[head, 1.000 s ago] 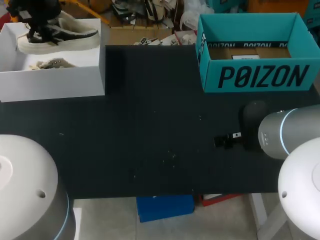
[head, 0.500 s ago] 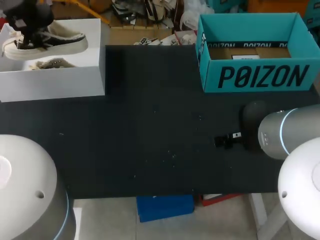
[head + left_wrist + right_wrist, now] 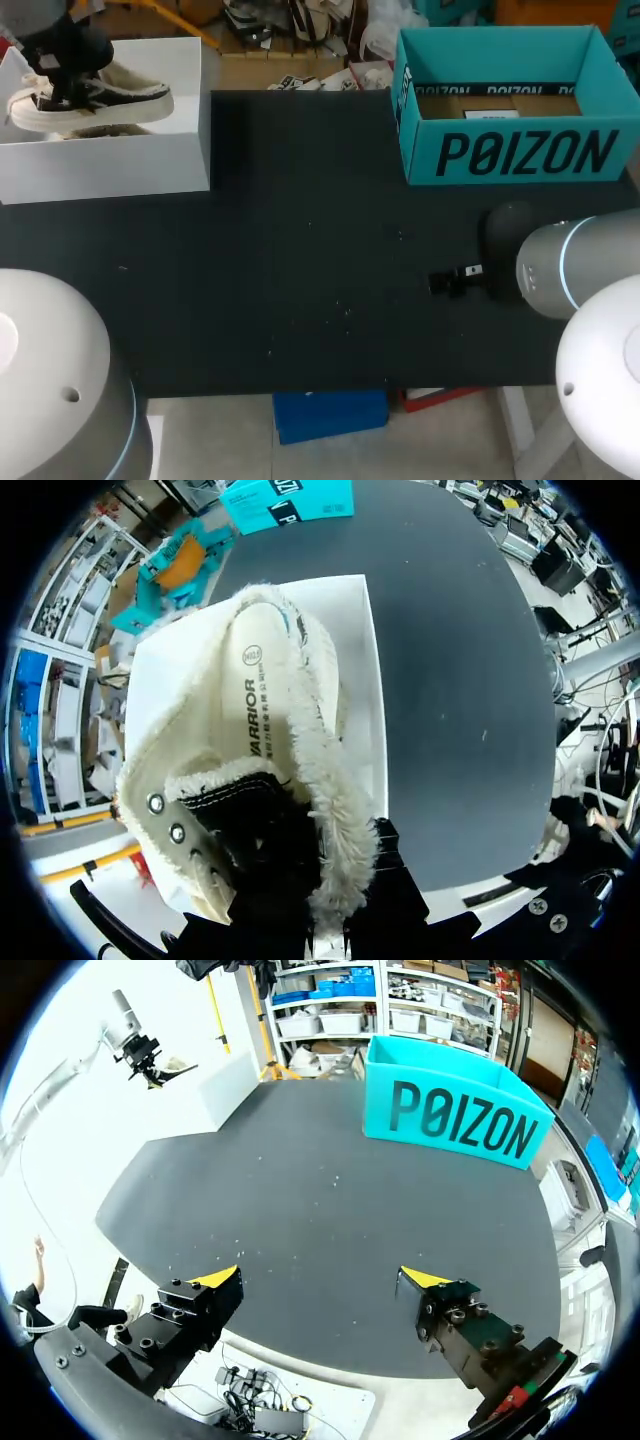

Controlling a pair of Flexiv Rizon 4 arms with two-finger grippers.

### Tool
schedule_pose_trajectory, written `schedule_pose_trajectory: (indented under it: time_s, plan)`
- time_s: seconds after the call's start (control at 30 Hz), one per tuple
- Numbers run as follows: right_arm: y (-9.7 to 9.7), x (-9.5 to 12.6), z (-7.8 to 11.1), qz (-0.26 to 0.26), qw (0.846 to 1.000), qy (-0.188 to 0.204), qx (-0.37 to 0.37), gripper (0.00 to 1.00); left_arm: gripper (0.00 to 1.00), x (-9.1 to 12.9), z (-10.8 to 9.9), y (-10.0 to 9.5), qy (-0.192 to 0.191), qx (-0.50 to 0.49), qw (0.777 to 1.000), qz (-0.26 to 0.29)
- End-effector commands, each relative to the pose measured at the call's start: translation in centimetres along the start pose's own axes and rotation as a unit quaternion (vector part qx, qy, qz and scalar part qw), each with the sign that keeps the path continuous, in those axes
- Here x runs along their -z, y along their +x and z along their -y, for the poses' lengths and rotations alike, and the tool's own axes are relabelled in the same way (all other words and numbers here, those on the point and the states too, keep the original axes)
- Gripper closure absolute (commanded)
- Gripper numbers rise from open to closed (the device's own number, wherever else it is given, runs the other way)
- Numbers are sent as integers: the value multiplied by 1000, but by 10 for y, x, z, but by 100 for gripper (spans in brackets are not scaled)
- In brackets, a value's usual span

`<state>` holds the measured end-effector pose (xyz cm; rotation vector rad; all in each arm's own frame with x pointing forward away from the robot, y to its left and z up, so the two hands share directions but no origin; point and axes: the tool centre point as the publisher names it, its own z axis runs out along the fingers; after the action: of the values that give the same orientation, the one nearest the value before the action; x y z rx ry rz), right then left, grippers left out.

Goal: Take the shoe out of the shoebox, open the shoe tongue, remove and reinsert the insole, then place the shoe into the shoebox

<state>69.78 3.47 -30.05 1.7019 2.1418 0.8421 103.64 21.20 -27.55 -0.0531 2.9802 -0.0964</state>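
Note:
A cream low shoe (image 3: 100,100) with black side panels and a fleecy collar hangs over the open white shoebox (image 3: 110,165) at the table's far left. My left gripper (image 3: 65,80) is shut on it from above. In the left wrist view the dark fingers (image 3: 270,920) pinch the fleecy collar of the shoe (image 3: 290,740); their yellow tips are hidden. The printed insole (image 3: 255,700) lies inside the shoe, and the shoebox (image 3: 355,660) is under it. My right gripper (image 3: 320,1278) stands open and empty above the table's near right part.
An open teal box (image 3: 520,150) stands at the far right, ahead of the right gripper as the teal box (image 3: 455,1125). A beige item (image 3: 95,130) lies in the white shoebox under the shoe. The black table top (image 3: 320,260) stretches between the boxes.
The left gripper has carried the shoe to the left and lower, down toward the white shoebox. The right arm has kept still.

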Motion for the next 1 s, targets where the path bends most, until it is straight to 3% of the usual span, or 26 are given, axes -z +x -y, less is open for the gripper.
schedule_pose_trajectory:
  time_s: [0.03, 0.57, 0.67, 1.0]
  plan:
    - [1, -1, 1, 1, 1000, -2, 0, 0, 100, -17, 1, -5, -5, 0, 1000, -4]
    - [1, -1, 1, 1, 1000, -2, 0, 0, 100, -84, -18, -2, -5, 22, 999, -50]
    - [1, -1, 1, 1, 1000, -2, 0, 0, 100, -83, -19, -3, 1, 25, 998, -50]
    - [1, -1, 1, 1, 1000, -2, 0, 0, 100, -46, -7, 2, 8, -6, 1000, -30]
